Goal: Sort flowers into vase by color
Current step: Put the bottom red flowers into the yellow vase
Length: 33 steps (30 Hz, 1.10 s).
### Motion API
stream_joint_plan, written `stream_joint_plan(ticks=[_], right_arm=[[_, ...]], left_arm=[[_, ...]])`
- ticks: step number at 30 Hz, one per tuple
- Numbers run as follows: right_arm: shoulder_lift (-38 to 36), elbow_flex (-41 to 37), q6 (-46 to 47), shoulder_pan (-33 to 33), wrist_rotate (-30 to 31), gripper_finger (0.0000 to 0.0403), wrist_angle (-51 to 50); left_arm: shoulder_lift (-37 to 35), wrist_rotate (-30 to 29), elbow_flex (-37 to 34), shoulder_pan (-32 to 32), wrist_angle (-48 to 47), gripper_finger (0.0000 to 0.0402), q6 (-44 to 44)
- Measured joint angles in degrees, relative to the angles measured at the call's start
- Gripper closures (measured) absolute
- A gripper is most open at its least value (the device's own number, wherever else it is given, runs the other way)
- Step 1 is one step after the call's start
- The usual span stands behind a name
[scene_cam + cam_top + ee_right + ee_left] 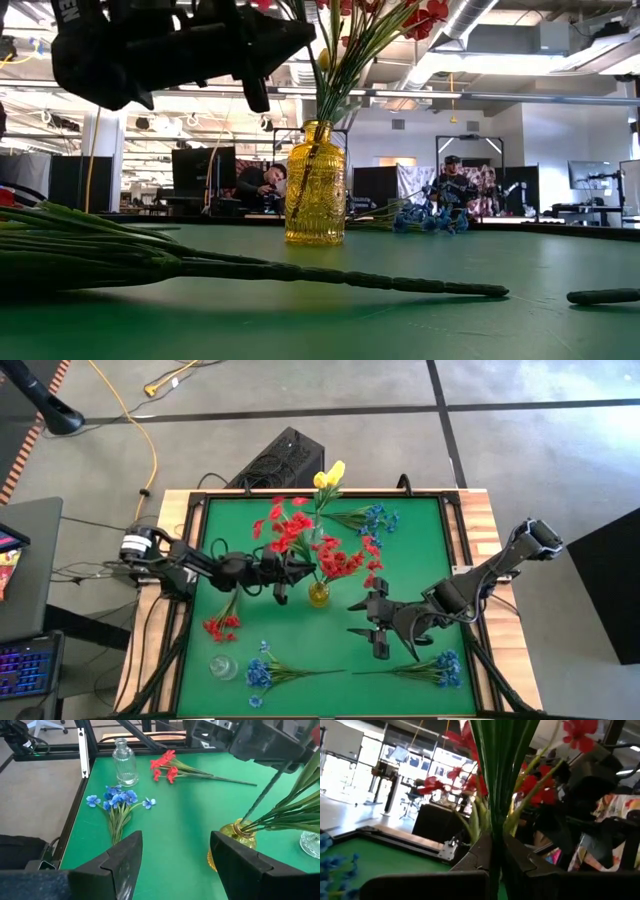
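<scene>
A yellow glass vase (318, 595) (315, 185) (235, 834) stands mid-table with red sprays (345, 558) in it. My left gripper (285, 582) (495, 851) (250, 60) hovers just left of the vase, shut on a red spray's stems. My right gripper (365, 628) (175, 850) is open and empty, high over the mat to the vase's right. Lying flat on the mat are a red spray (222, 625) (167, 764) and blue sprays (265, 672) (440, 668) (375, 518). My left gripper pinches a bundle of thin green stems (496, 827) between its two fingers, coming level from the table's left. The stems stand roughly upright in the hold, red blooms (470, 740) above the fingers. Below the fingers, a stem (260, 795) slants down into the yellow vase's mouth.
A small clear glass bottle (222, 667) (125, 762) stands near the table's near-left corner. A second clear glass piece (311, 842) shows by the yellow vase. Open green mat (300, 635) lies between the vase and the near blue sprays. People sit in the room beyond the table.
</scene>
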Motion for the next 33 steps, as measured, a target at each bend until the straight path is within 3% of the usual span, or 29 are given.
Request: stream_joint_plan(ticks=[20, 33], right_arm=[[0.0, 0.0, -0.7, -0.4, 0.0, 0.0143, 0.0], [0.0, 0.0, -0.6, -2.0, -0.2, 0.0143, 0.1]], left_arm=[[-2.1, 1.4, 0.0, 1.6, -7.7, 0.0399, 1.9], [-2.0, -3.9, 0.0, -3.8, -11.9, 0.0399, 10.5]])
